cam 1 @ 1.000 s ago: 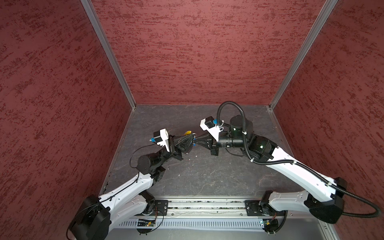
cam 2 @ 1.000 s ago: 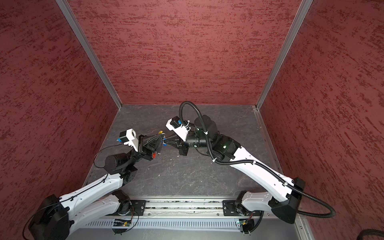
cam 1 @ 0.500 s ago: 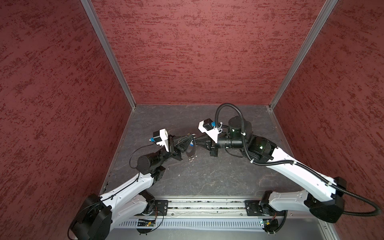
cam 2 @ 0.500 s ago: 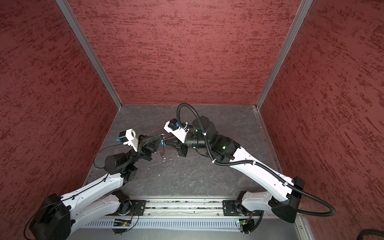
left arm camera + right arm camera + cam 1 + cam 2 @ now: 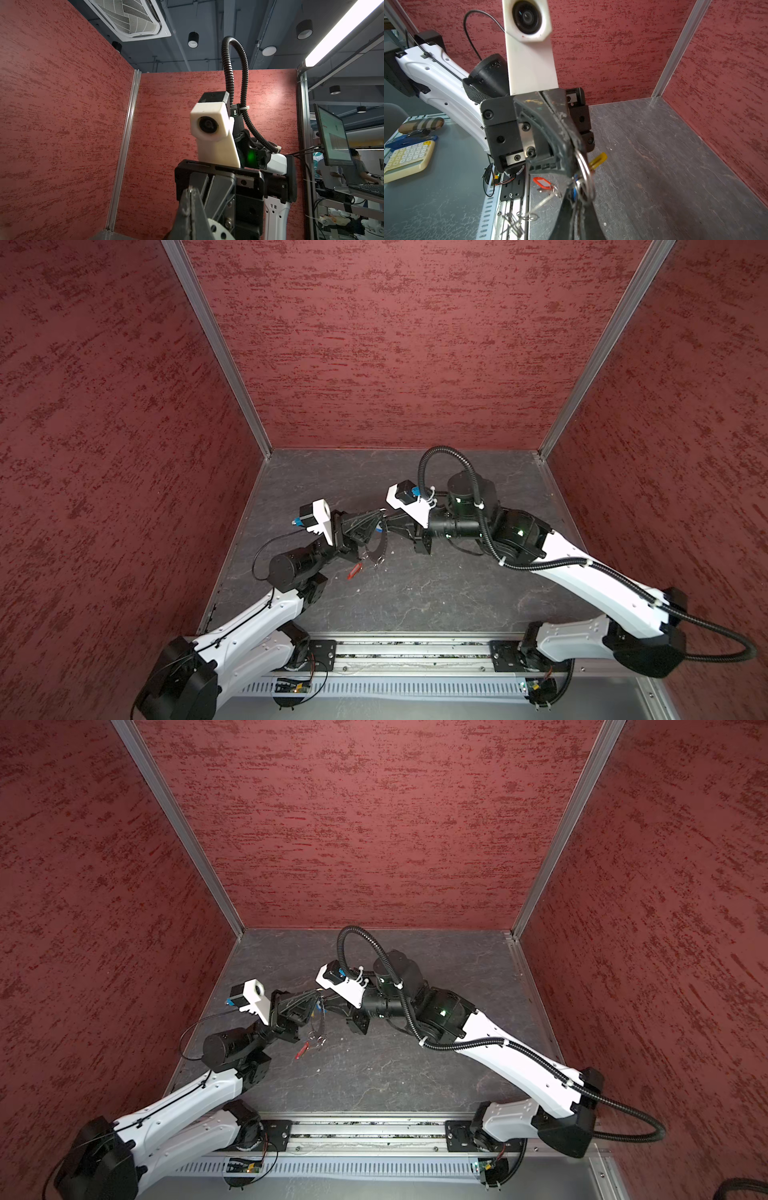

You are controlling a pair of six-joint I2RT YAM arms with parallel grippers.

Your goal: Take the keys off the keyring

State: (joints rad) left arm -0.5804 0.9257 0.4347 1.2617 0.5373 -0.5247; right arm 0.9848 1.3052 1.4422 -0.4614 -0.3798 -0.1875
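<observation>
Both grippers meet tip to tip above the middle of the dark table. My left gripper (image 5: pixel 376 515) (image 5: pixel 190 190) is shut on the keyring (image 5: pixel 383 545) (image 5: pixel 586 172), a thin wire loop hanging below the tips. A glint of wire shows between its fingers. Its yellow segment (image 5: pixel 598 161) sticks out beside the left gripper's fingers (image 5: pixel 562 133). My right gripper (image 5: pixel 390 519) (image 5: pixel 574 199) is shut at the blue-tagged key (image 5: pixel 575 188) on the loop. The red-tagged key (image 5: pixel 354 571) (image 5: pixel 302 1050) (image 5: pixel 543 184) hangs from the loop below the left gripper. Small rings (image 5: pixel 529 216) dangle blurred.
Red textured walls (image 5: pixel 395 364) close in the table (image 5: pixel 436 593) on three sides. A metal rail (image 5: pixel 415 655) with both arm bases runs along the front edge. Outside the enclosure, in the right wrist view, lie a calculator (image 5: pixel 409 158) and a striped case (image 5: pixel 421 124).
The red-tagged key, which hung by the left gripper a second ago, still hangs from the loop. Both grippers have shifted slightly left, still shut, and the loop hangs lower between them.
</observation>
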